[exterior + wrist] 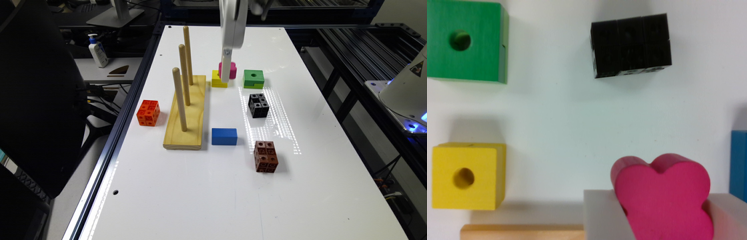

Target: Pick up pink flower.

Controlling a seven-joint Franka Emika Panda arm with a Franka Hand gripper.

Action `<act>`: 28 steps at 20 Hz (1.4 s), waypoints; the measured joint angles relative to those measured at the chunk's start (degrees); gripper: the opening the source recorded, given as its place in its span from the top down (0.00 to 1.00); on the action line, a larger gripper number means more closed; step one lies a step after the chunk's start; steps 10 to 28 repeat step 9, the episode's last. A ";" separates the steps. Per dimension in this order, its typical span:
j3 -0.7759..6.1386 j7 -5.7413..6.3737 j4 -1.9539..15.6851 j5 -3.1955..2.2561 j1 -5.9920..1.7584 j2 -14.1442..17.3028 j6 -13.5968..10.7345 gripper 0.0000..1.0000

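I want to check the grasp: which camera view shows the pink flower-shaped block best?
The wrist view: the pink flower-shaped block is large there, lobes clear, between the grey jaws. In the exterior view the pink block is small, partly hidden behind the white gripper.

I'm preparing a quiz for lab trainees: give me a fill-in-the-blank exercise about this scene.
1. The gripper has its fingers on either side of the ___ flower.
2. The wooden base holds ___ upright pegs.
3. The green block and the yellow cube each have a round ___ on top.

Missing words: pink; three; hole
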 joint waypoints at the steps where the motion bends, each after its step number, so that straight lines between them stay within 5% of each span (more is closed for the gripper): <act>1: 0.00 0.00 -0.03 0.00 0.00 -0.95 -0.95 1.00; 9: 0.01 0.00 0.13 0.00 0.00 -3.22 -2.80 1.00; 28: 0.01 0.00 0.13 0.00 0.00 -3.22 -2.80 1.00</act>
